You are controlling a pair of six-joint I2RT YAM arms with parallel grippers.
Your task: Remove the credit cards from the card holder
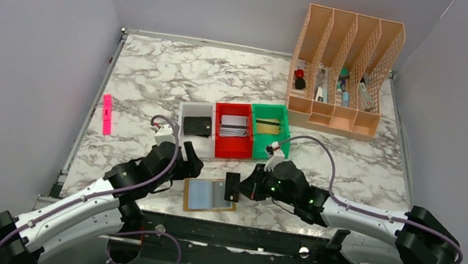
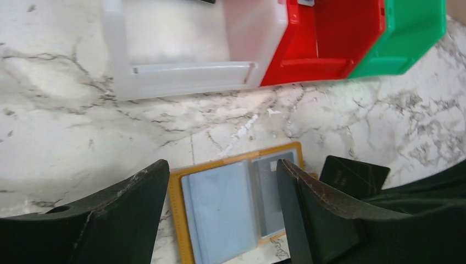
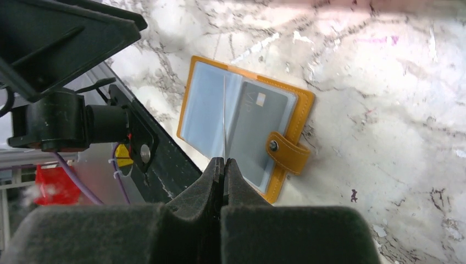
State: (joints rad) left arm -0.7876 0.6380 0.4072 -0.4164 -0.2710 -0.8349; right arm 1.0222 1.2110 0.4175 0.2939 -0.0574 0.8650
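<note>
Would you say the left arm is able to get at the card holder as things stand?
Probably yes: the left gripper hangs open close over the card holder, nothing between them. The right gripper, shut on a dark card, sits off to its side.

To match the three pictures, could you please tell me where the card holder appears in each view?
Top external: card holder low centre, by the near edge.
Left wrist: holder bottom centre, framed by the open left gripper.
Right wrist: holder centre, beyond the right gripper, shut on a dark card.
Shared landmark: the marble tabletop under it.
</note>
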